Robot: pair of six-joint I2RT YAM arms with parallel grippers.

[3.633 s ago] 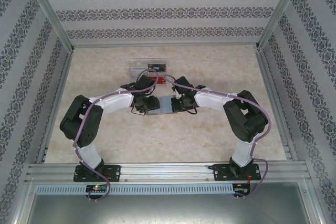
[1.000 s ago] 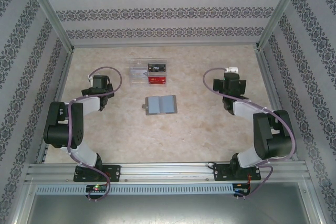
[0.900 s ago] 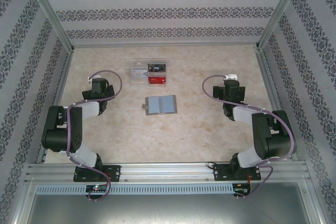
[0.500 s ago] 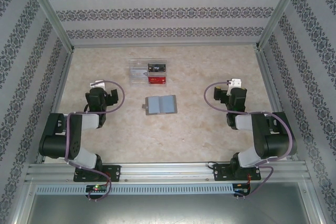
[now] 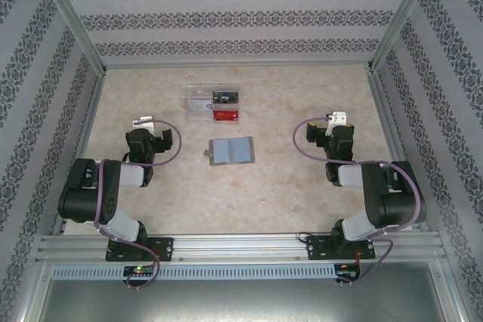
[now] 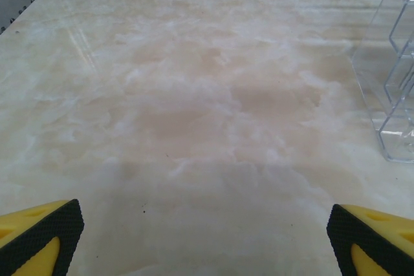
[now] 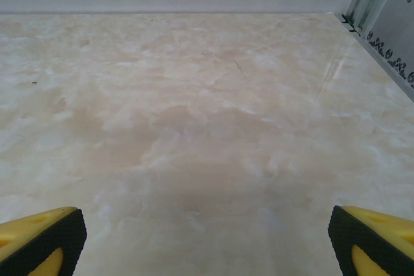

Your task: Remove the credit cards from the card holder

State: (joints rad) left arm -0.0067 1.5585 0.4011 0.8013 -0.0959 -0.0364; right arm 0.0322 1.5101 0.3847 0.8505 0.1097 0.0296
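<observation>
The card holder (image 5: 231,151) lies open and flat in the middle of the table, its blue-grey inner slots facing up. Behind it a black credit card (image 5: 226,98), a red one (image 5: 226,115) and a whitish-grey one (image 5: 198,106) sit in the clear tray (image 5: 193,94). My left gripper (image 5: 149,135) is well to the left of the holder and my right gripper (image 5: 332,130) well to its right. Both are open with bare table between their yellow-and-black fingertips (image 6: 39,237) (image 7: 372,240). In the left wrist view the left gripper (image 6: 207,240) has the tray's clear corner (image 6: 394,95) ahead on its right.
Patterned walls and metal frame rails (image 5: 83,122) close in the marble table on three sides. The right gripper (image 7: 207,240) faces bare table (image 7: 194,127) up to the back wall. Both arms are folded back near their bases.
Both grippers have left the card holder, where they stood a few seconds ago, and drawn back to the sides. Over the last second each came slightly nearer its base.
</observation>
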